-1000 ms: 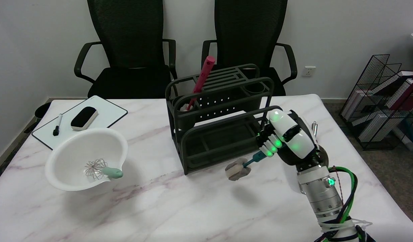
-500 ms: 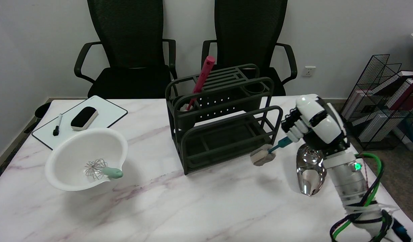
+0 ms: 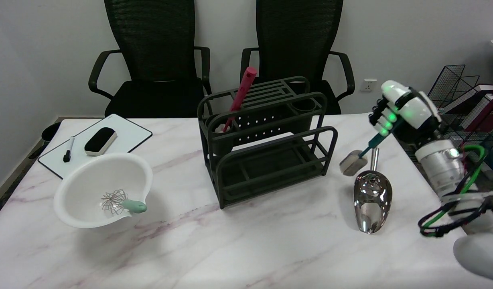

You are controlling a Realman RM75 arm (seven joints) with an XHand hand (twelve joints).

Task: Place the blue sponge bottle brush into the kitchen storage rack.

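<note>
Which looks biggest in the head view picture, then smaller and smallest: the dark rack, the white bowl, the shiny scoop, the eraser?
1. Rack
2. White bowl
3. Shiny scoop
4. Eraser, though it lies farther back, so the scoop's lead is unsure.

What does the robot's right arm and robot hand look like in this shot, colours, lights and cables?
The right robot hand has glossy white shell panels over black fingers, with small green lights glowing on it. Behind it, a black wrist joins a silver-grey metal cylinder section carrying a green indicator light. Green and black cables loop beside the arm, and a smooth white arm segment follows below.
</note>
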